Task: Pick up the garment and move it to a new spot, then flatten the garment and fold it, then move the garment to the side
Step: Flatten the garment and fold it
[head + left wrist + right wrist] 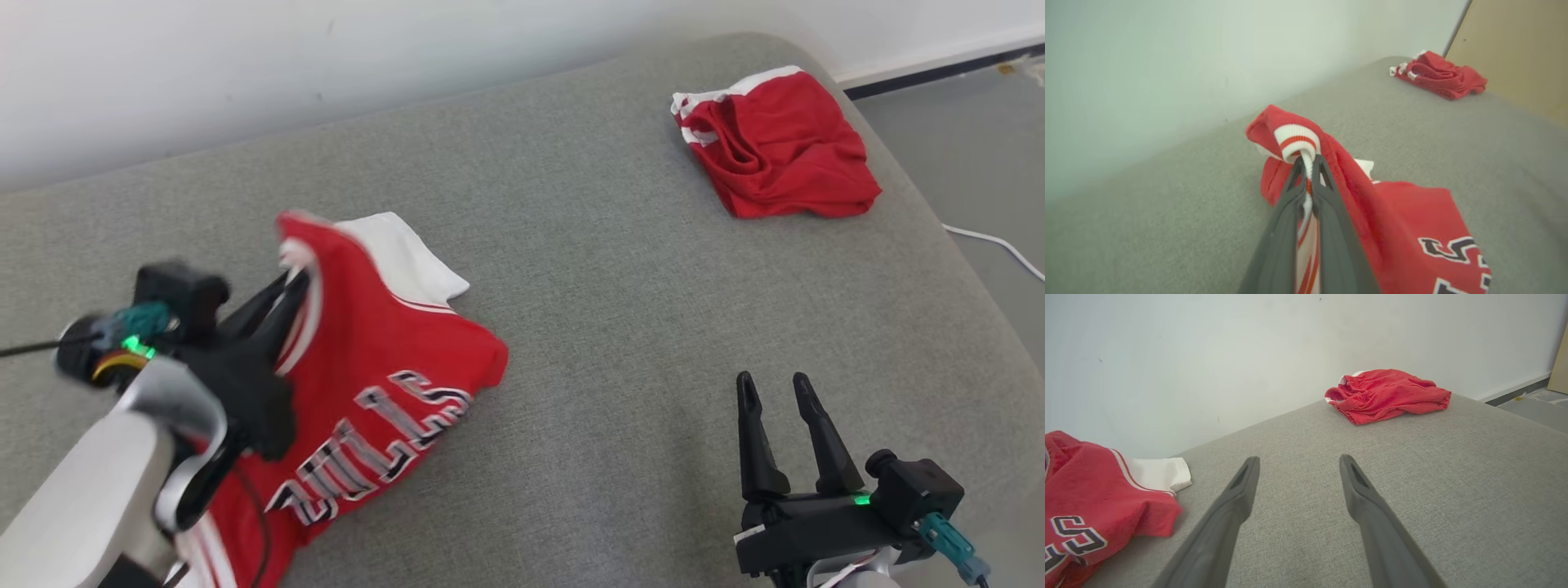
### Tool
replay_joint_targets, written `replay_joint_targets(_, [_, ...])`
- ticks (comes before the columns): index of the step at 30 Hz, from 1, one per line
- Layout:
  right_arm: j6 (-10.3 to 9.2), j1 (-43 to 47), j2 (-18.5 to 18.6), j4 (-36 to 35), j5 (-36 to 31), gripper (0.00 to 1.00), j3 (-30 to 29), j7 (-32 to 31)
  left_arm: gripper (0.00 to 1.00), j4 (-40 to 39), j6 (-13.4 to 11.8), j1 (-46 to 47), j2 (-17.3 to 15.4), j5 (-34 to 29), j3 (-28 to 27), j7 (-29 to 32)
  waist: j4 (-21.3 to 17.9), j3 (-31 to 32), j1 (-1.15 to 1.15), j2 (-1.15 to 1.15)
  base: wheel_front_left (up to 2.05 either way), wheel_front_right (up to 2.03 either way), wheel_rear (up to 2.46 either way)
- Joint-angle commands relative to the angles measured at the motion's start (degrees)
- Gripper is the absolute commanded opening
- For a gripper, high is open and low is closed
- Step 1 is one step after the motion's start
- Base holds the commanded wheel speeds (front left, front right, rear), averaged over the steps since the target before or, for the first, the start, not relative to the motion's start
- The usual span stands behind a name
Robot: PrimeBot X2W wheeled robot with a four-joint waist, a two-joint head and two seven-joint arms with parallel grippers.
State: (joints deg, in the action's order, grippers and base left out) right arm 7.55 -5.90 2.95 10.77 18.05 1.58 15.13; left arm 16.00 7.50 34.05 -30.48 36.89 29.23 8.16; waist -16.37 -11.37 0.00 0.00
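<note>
The jersey (392, 359) is cut off below and partly behind the left tool (298, 279).

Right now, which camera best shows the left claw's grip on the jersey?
Left wrist view: the left claw grips the jersey by its striped trim. Head view blurs that grip; right wrist view catches its body.

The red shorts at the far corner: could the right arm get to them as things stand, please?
Probably yes: the right gripper is open and empty, and just bare grey cushion lies between it and the shorts, though they sit well ahead.
</note>
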Motion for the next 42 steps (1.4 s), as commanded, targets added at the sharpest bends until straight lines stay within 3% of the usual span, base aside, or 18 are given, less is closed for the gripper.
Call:
replay_joint_targets(1, [-0.16,0.4,-0.2,-0.1,-0.2,1.00,-0.2,0.0,0.00,-1.3,-0.1,1.4,0.3,0.3,0.4,-0.5,0.6,0.5,0.00,0.00,0.00,0.00,0.00])
replay_joint_targets(7, [-0.16,0.6,-0.2,0.0,-0.6,1.00,-1.1,0.0,0.00,-10.4,-0.1,7.2,2.7,1.3,3.1,-1.3,1.9,1.6,0.00,0.00,0.00,0.00,0.00])
replay_joint_targets(12, [-0.16,1.0,-0.2,0.2,-0.7,1.00,-1.8,0.0,0.00,-16.2,-0.1,13.4,6.9,2.6,6.2,-0.3,2.7,2.8,0.00,0.00,0.00,0.00,0.00])
replay_joint_targets(16, [-0.16,1.2,-0.2,0.3,-0.7,1.00,-1.7,0.0,0.00,-17.0,0.0,18.2,11.0,4.3,7.3,-0.6,2.5,3.9,0.00,0.00,0.00,0.00,0.00])
replay_joint_targets(20, [-0.16,1.4,-0.2,0.1,-0.8,1.00,-1.3,0.0,0.00,-14.6,-0.4,21.1,12.0,3.0,6.6,-2.0,1.8,4.4,0.00,0.00,0.00,0.00,0.00])
replay_joint_targets(31, [-0.16,2.1,-0.2,-0.4,-1.7,1.00,-2.9,0.0,0.00,-8.3,-3.3,10.1,3.0,2.9,3.3,-5.2,2.7,3.0,0.00,0.00,0.00,0.00,0.00])
replay_joint_targets(36, [-0.16,1.2,-0.2,-0.5,-2.6,1.00,-2.5,0.0,0.00,-4.0,-4.4,4.6,-2.7,2.0,1.3,-7.8,3.5,2.5,0.00,0.00,0.00,0.00,0.00])
replay_joint_targets(42, [-0.16,0.5,-0.2,-0.6,-3.0,1.00,-2.5,0.0,0.00,1.9,-5.6,2.0,-6.3,3.0,-2.2,-11.4,4.0,1.7,0.00,0.00,0.00,0.00,0.00])
